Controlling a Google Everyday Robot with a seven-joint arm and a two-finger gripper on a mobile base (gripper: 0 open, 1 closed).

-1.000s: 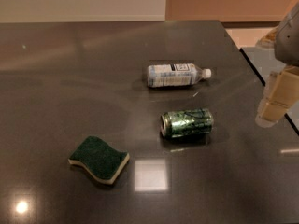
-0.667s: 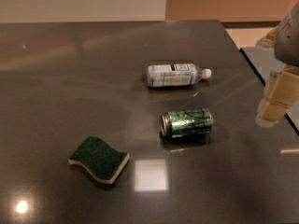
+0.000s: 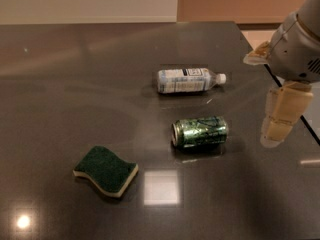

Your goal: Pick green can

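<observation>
Gripper [image 3: 275, 133] hangs empty near the right edge of the dark table [image 3: 60, 84], apart from the green can [image 3: 200, 131]; how wide it stands I cannot tell. That can lies on its side mid-table, bottle [image 3: 186, 80] behind it, sponge [image 3: 106, 170] front-left. Nudged off-centre, it would likely roll away and spoil the grasp

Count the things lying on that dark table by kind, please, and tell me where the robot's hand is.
Cans: 1, the green can, on its side.
Bottles: 1, the clear bottle, on its side.
Sponges: 1, the green sponge.
Total: 3.
The end effector hangs right of the can, not touching it.
</observation>
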